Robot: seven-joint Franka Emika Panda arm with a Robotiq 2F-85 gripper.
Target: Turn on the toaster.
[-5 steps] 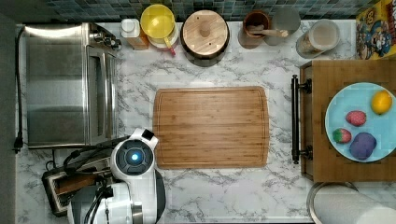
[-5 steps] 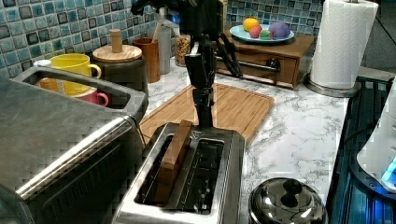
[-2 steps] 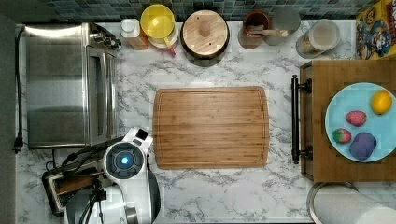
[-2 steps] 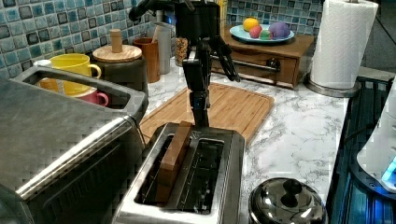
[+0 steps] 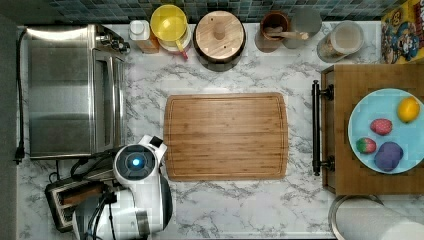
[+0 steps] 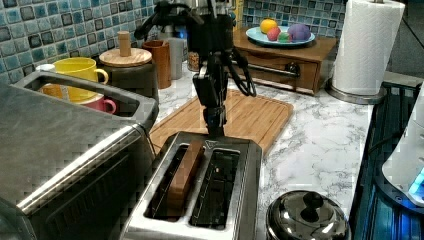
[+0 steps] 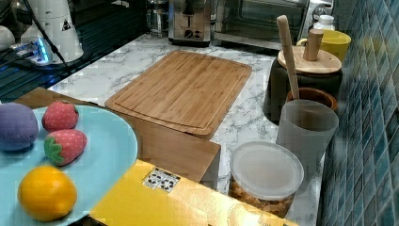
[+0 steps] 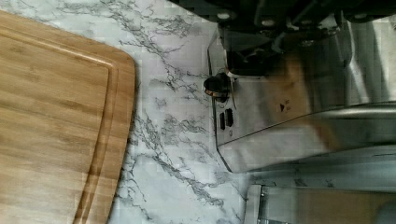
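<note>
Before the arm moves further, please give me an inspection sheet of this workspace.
Surface: marble counter, wooden cutting board bare.
Job's things: toaster, brown slice in the left view's left slot.
Clutter: toaster oven, yellow mug, wooden-lidded jar, plate of toy fruit, paper towel roll.
Grippers: gripper at the toaster's far end, just above its edge.
Cables: black cord beside the oven.
Surroundings: blue tiled wall.

Shiny steel toaster point(image 6: 200, 195), matt wood cutting board point(image 5: 226, 136), glossy marble counter point(image 5: 240, 205)
</note>
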